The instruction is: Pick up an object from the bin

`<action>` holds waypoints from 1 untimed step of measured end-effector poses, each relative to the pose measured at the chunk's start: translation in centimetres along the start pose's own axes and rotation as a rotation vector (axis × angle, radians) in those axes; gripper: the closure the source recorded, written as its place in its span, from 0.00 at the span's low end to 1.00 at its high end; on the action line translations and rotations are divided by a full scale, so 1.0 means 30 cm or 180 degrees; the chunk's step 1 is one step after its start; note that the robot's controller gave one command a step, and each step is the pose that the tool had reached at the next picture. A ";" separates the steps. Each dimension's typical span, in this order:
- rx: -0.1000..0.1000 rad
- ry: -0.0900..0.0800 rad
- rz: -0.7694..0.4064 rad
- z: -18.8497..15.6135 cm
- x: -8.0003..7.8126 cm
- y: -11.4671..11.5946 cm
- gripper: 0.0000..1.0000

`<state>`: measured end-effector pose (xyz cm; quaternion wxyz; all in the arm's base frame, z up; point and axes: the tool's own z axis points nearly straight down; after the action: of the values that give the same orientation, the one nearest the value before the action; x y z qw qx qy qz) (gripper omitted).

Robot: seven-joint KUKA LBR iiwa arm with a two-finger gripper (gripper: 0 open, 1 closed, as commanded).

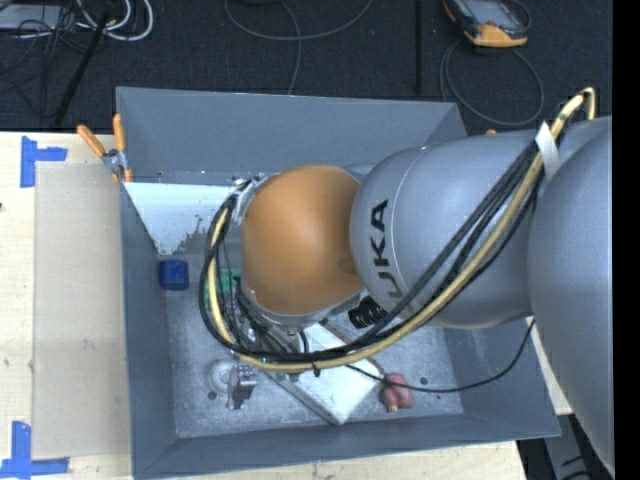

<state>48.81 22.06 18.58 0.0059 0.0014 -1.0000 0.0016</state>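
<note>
My gripper (pixel 241 384) hangs low over the bin's front left floor, mostly hidden under the arm's wrist. Right at its tip lies a small clear, roundish thing (pixel 222 375); whether they touch I cannot tell. A flat white slab (pixel 335 386) lies tilted on the floor just to the right of the gripper. A bit of something green (pixel 229 284) peeks out behind the cables at the gripper's far side.
A small blue block (pixel 173 273) rests by the left wall. A pink lump (pixel 397 393) lies at the front right, past the white slab. The arm and its orange cover hide the bin's middle and right.
</note>
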 end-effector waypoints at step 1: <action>-0.0013 -0.0032 -0.0898 0.377 -0.215 -0.145 0.00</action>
<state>55.15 17.70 7.22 0.0010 0.1420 -0.9899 -0.0012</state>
